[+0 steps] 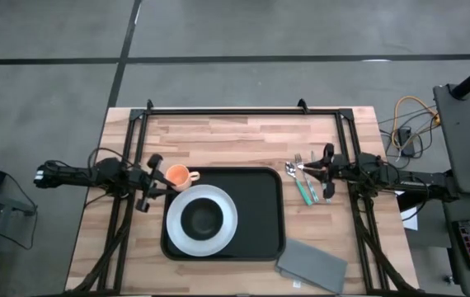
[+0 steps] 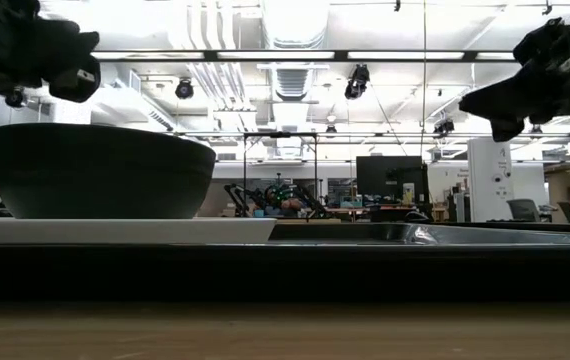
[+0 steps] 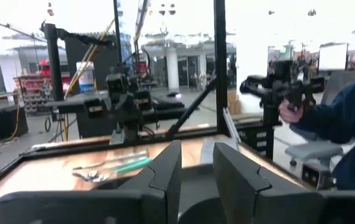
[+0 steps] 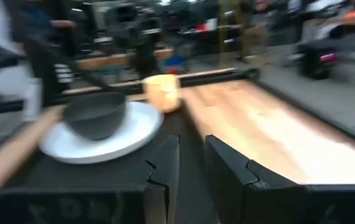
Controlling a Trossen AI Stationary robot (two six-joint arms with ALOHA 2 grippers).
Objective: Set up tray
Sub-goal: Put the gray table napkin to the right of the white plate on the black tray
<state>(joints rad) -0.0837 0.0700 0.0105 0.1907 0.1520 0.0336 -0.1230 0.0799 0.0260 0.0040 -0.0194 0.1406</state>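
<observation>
A wooden tabletop (image 1: pixel 243 132) on a grey workshop floor carries the black tray (image 1: pixel 260 214) near its front edge, about midway along it.

On the tray's left half sits a white plate (image 1: pixel 223 219) with a dark bowl (image 1: pixel 201 219); an orange cup (image 1: pixel 177 175) stands at the tray's back-left corner. Cutlery (image 1: pixel 303 180) lies right of the tray, a grey napkin (image 1: pixel 312 266) at its front-right corner. The left gripper (image 1: pixel 148 183) hangs beside the cup, the right gripper (image 1: pixel 326 169) over the cutlery; both have fingers slightly parted, nothing between them.
</observation>
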